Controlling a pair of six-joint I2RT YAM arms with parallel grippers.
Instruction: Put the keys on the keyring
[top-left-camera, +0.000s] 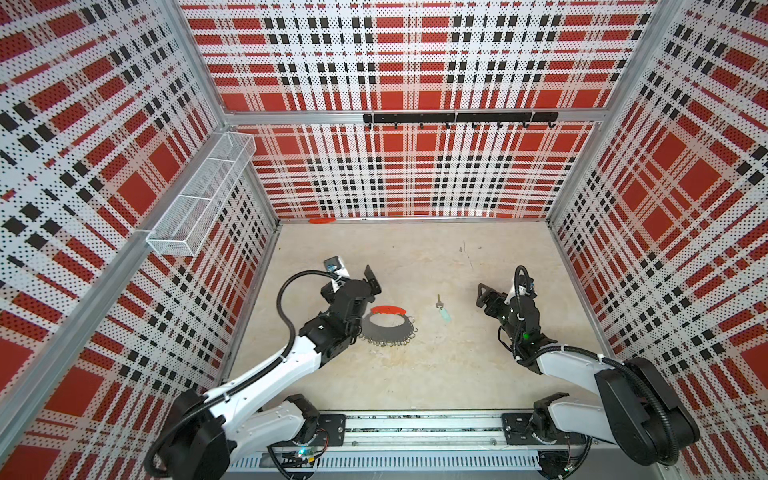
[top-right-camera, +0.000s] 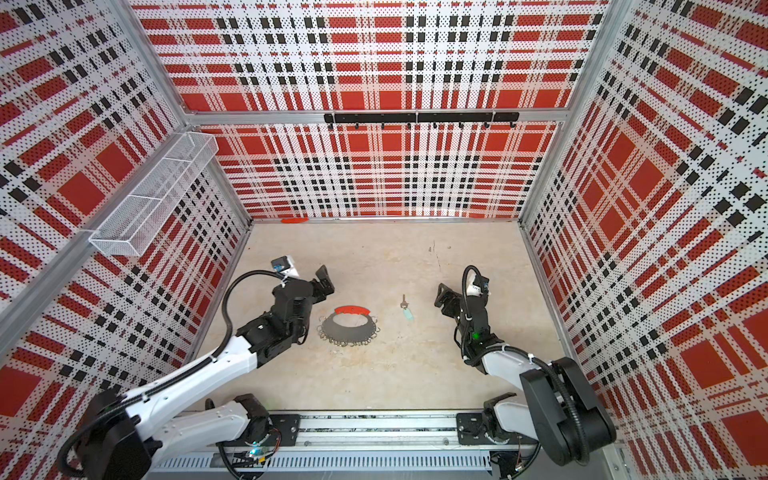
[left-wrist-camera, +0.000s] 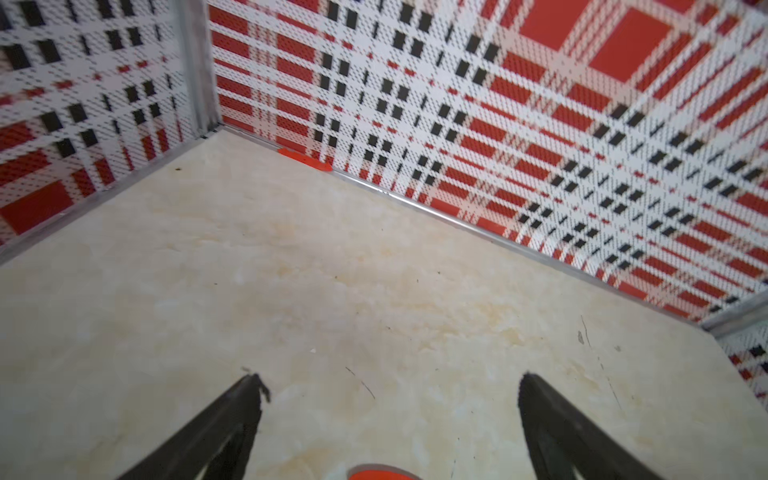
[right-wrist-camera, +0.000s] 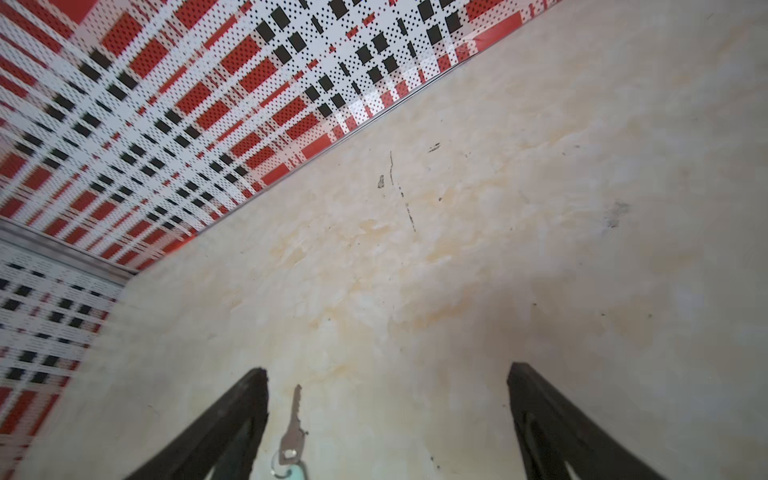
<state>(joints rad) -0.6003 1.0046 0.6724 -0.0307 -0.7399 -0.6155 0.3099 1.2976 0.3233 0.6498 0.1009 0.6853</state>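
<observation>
- Red, black and white plaid perforated walls (top-left-camera: 415, 62) on three sides.
- Beige marbled floor (top-left-camera: 415, 374), scuffed.
- White mesh basket (top-left-camera: 199, 195) at ten o'clock.
- Black hook rail (top-left-camera: 459, 118) at twelve o'clock.

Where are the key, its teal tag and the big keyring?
key (right-wrist-camera: 292, 438), right wrist view, its metal head.
teal tag (top-left-camera: 445, 314), a top view, its middle.
keyring (top-left-camera: 388, 310), a top view, its red section.

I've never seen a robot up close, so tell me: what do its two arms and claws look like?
The left arm and right arm are white shells joined by chunky black joints, each trailing a black ribbed cable. The left gripper and right gripper are black, with two tapering fingers. A small green light glows on the right arm.
</observation>
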